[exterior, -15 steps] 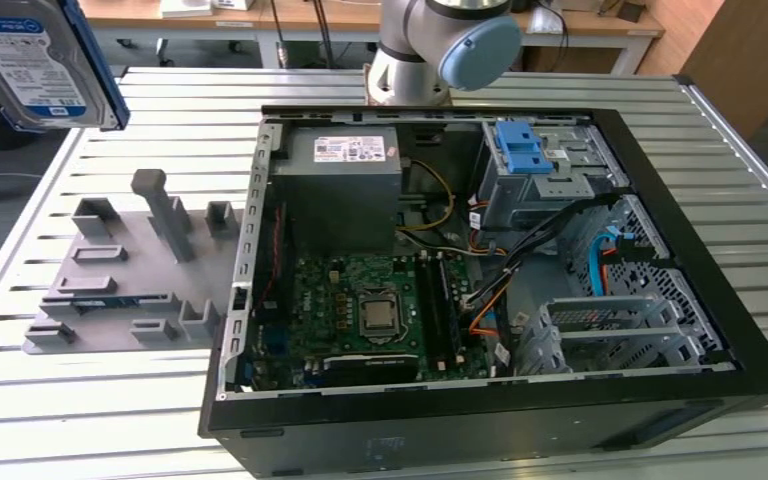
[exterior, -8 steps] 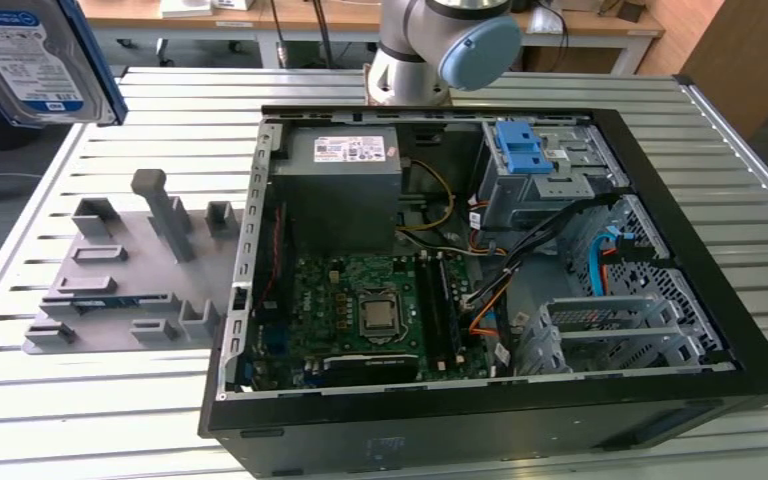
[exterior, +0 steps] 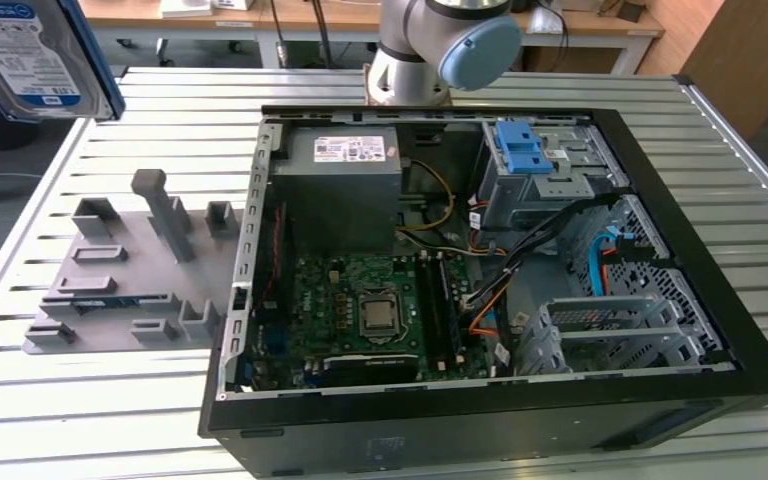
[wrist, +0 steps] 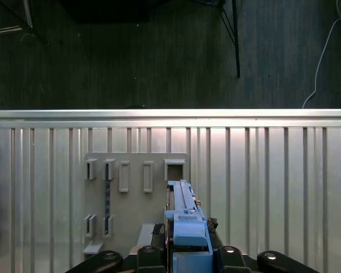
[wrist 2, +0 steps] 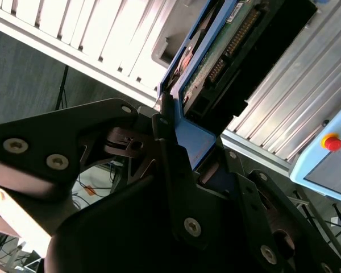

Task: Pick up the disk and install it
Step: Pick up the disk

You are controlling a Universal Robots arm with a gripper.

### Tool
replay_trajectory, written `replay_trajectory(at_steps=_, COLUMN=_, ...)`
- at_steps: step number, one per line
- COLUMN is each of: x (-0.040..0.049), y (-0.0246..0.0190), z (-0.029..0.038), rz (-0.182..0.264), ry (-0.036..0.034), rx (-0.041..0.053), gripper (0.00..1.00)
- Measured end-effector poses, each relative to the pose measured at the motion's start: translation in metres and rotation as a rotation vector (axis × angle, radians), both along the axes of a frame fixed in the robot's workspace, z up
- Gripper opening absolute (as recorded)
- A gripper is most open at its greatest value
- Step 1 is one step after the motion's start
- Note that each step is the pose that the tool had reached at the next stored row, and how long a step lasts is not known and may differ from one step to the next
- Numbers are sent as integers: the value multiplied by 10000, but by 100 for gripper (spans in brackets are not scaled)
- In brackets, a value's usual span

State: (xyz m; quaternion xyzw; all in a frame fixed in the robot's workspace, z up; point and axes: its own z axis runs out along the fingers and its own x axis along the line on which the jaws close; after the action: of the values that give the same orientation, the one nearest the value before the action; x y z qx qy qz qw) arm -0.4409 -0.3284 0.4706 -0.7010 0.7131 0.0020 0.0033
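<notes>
The disk (exterior: 31, 55), silver with a white-and-blue label and a blue carrier frame, hangs high above the table at the exterior view's upper left, off the grey slotted holder (exterior: 131, 270). In the first wrist view the disk (wrist: 184, 219) is seen edge-on above that holder (wrist: 136, 182), with my gripper (wrist: 187, 253) shut on its blue frame. The second wrist view shows the same grip: black fingers (wrist 2: 170, 165) clamp the blue bracket and the disk (wrist 2: 216, 62) sticks out beyond them.
An open black computer case (exterior: 704, 250) lies on the slatted metal table (exterior: 91, 400). Inside are a grey power-supply box (exterior: 337, 180), a motherboard (exterior: 371, 310) and a metal drive cage with a blue latch (exterior: 524, 150). The arm's base (exterior: 424, 50) stands behind the case.
</notes>
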Motion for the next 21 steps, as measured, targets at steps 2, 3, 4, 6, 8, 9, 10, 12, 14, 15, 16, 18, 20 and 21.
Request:
replay_trajectory(at_steps=2, x=0, y=0, z=16, rz=1, ry=0, rx=0, gripper=37)
replay_trajectory(at_steps=3, x=0, y=0, z=25, rz=0, ry=1, rx=-1, gripper=37)
replay_trajectory(at_steps=4, x=0, y=0, z=33, rz=1, ry=1, rx=-2, gripper=37)
replay_trajectory(at_steps=6, x=0, y=1, z=46, rz=0, ry=-1, rx=-3, gripper=37)
replay_trajectory(at_steps=8, x=0, y=1, z=61, rz=0, ry=0, rx=-4, gripper=37)
replay_trajectory(at_steps=9, x=0, y=1, z=70, rz=1, ry=0, rx=-4, gripper=37)
replay_trajectory(at_steps=10, x=0, y=1, z=78, rz=0, ry=0, rx=-4, gripper=37)
replay_trajectory(at_steps=12, x=0, y=1, z=97, rz=0, ry=0, rx=-4, gripper=37)
replay_trajectory(at_steps=14, x=0, y=1, z=117, rz=0, ry=0, rx=-4, gripper=37)
replay_trajectory(at_steps=15, x=0, y=1, z=127, rz=0, ry=0, rx=-4, gripper=37)
replay_trajectory(at_steps=16, x=0, y=1, z=139, rz=0, ry=1, rx=-4, gripper=37)
replay_trajectory(at_steps=18, x=0, y=1, z=162, rz=1, ry=0, rx=-4, gripper=37)
replay_trajectory(at_steps=20, x=0, y=1, z=184, rz=1, ry=1, rx=-4, gripper=37)
replay_trajectory(at_steps=21, x=0, y=1, z=194, rz=1, ry=1, rx=-4, gripper=37)
